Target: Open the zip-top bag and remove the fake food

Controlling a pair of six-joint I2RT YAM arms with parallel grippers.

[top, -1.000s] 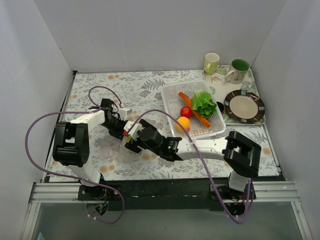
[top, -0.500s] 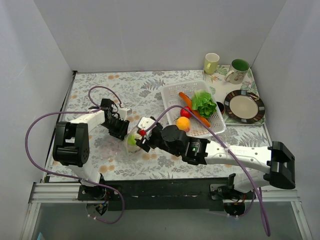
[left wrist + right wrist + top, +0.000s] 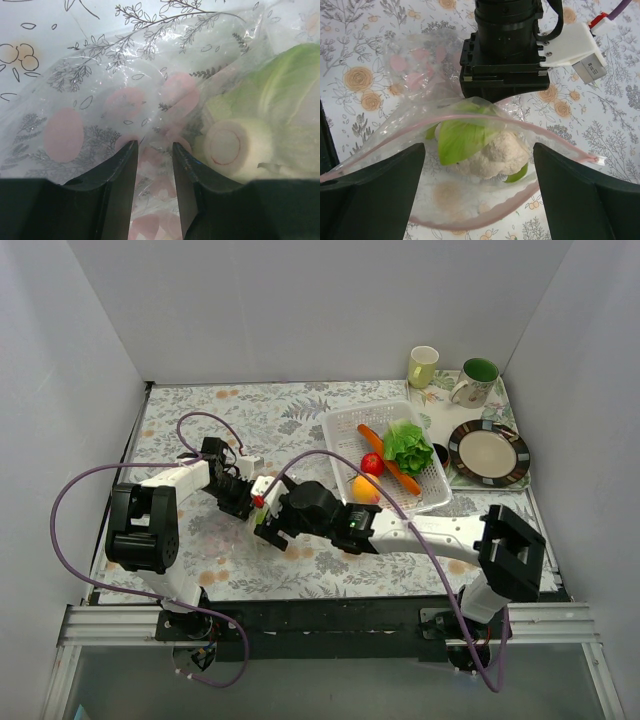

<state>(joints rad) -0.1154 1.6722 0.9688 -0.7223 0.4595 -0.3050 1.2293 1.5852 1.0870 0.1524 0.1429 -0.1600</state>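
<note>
The zip-top bag (image 3: 465,210) lies on the flowered table, its pink-stripped mouth gaping towards my right wrist camera. Inside lies a piece of fake food, a whitish cauliflower (image 3: 497,157) with green leaves; its cut stem (image 3: 231,145) shows in the left wrist view. My left gripper (image 3: 153,148) is part open over the bag's (image 3: 100,90) closed end. My right gripper (image 3: 479,152) is open, one finger at each side of the mouth. In the top view the two grippers, left (image 3: 238,496) and right (image 3: 268,520), face each other closely. Lettuce (image 3: 407,445), a red piece (image 3: 372,464), an orange fruit (image 3: 365,487) and a long orange-red piece (image 3: 390,468) lie in the white basket (image 3: 340,425).
The basket stands right of the table's middle. At the back right are a pale cup (image 3: 423,366), a green-lined mug (image 3: 476,381) and a brown-rimmed plate (image 3: 488,452) on a mat. Purple cables loop over both arms.
My right arm swung out to the right half a second ago and has come back left, bringing its gripper to the bag's mouth. My left arm has not moved.
</note>
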